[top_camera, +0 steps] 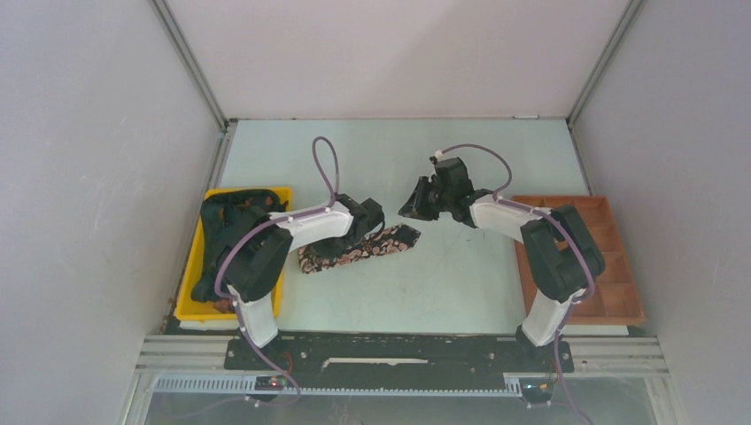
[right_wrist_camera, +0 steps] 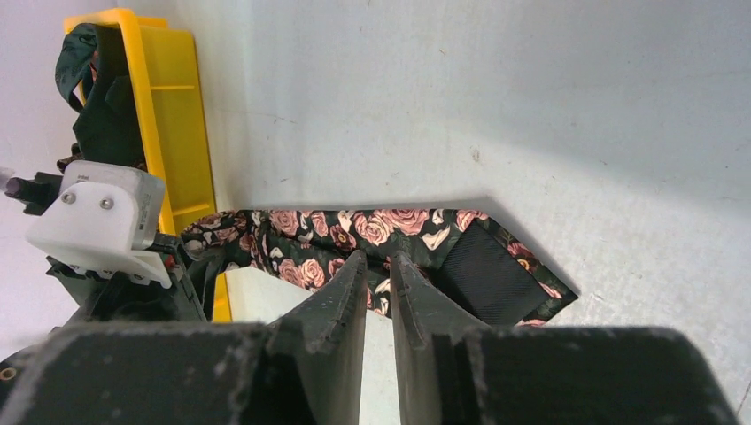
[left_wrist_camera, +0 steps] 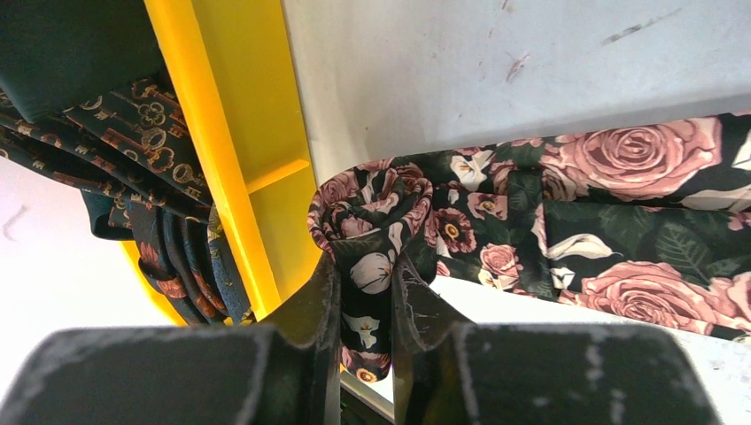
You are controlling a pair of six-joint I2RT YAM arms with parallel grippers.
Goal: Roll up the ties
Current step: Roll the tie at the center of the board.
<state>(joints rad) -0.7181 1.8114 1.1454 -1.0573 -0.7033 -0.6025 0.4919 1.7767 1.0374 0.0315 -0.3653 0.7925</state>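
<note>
Black fabric strewn with pink roses and white lilies: a tie (top_camera: 359, 250) lying on the pale table (top_camera: 460, 283), left of centre, slanting from near-left to far-right. From above, left gripper (top_camera: 359, 232) down on the tie, the hold itself hidden under the wrist. Just past the tie's far-right end, right gripper (top_camera: 414, 205) hanging apart from the cloth. At the left edge, yellow bin (top_camera: 190, 305) heaped with dark ties (top_camera: 232, 221); at the right edge, brown compartment tray (top_camera: 620, 301).

Through the left wrist camera: left gripper (left_wrist_camera: 366, 264) pinched tight on the tie (left_wrist_camera: 620, 221), a fold of rose cloth pressed between the two fingers. Just beyond the fingertips, a small coil (left_wrist_camera: 372, 199) of the same cloth, wound on itself. Rest of the tie running off to the right, flat on the table (left_wrist_camera: 496, 71). Wall of the yellow bin (left_wrist_camera: 239, 106) close on the left, key-patterned ties (left_wrist_camera: 133, 124) bunched on its other side.

Through the right wrist camera: right gripper (right_wrist_camera: 376, 261) nearly closed, only a thin slit between the fingers, nothing in it. Beyond the fingertips, the tie (right_wrist_camera: 354, 226) stretched left to right, wide pointed end on the right turned over to show black lining (right_wrist_camera: 483, 270). At the left, white wrist block (right_wrist_camera: 97, 217) of the left arm above the tie's other end, yellow bin (right_wrist_camera: 181, 133) behind it, dark cloth spilling over its rim.
</note>
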